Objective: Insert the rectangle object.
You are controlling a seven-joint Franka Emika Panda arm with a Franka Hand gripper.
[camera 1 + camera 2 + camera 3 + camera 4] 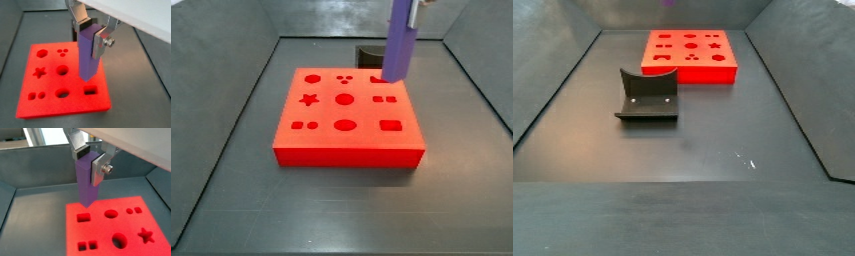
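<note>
My gripper (91,35) is shut on the upper end of the purple rectangle object (88,60), which hangs upright between the silver fingers, as both wrist views (87,183) show. Its lower end hovers above the flat red block (50,82), close to the rectangular hole (90,90) at the block's corner and apart from it. The hole also shows in a wrist view (83,218) and a side view (392,125). In a side view the bar (398,40) stands over the block's (345,135) far right part, with the gripper cut off above.
A dark grey curved holder (647,96) stands on the floor in front of the red block (691,55). It also shows behind the block in a side view (372,54). Grey walls (225,120) slope up around the floor.
</note>
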